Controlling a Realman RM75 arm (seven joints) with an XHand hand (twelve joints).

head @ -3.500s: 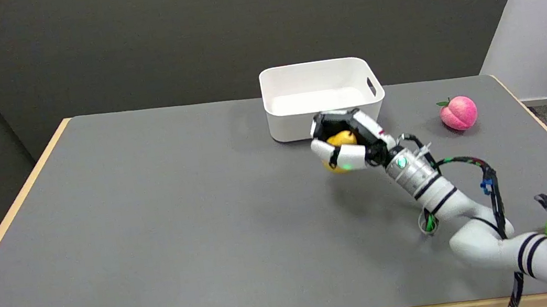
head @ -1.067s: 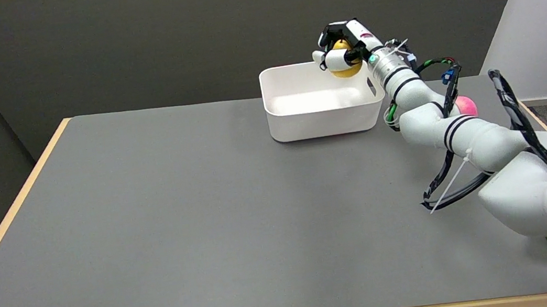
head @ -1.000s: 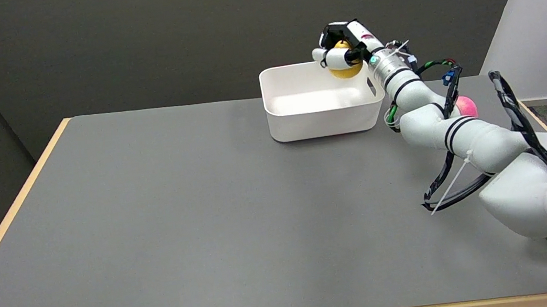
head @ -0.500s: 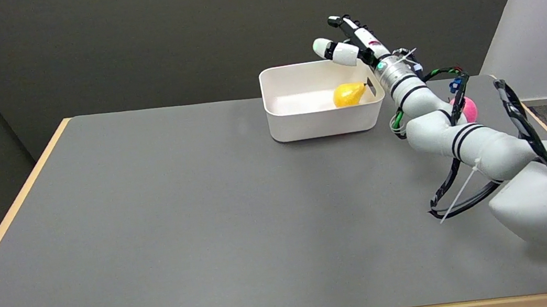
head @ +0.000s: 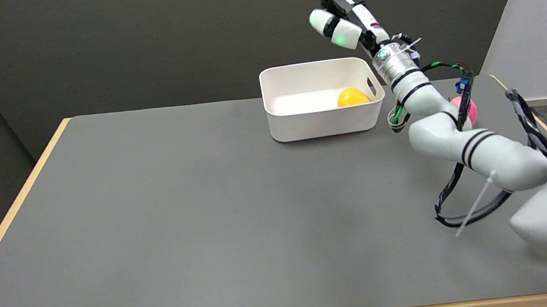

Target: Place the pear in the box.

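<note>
We note the right hand (head: 347,21) high in the upper right of the frame, above the far right corner of the white box (head: 321,121), fingers (head: 326,22) spread apart and holding nothing. The yellow pear (head: 352,97) lies inside the box, in its right part, close to the right wall with the handle slot; its lower half is hidden by the near wall. The box sits on the grey table (head: 196,211) toward the upper centre of the frame. The white arm (head: 468,149) runs from the lower right corner up to the hand. A pink peach (head: 468,110) shows partly behind the arm, right of the box, on the table
</note>
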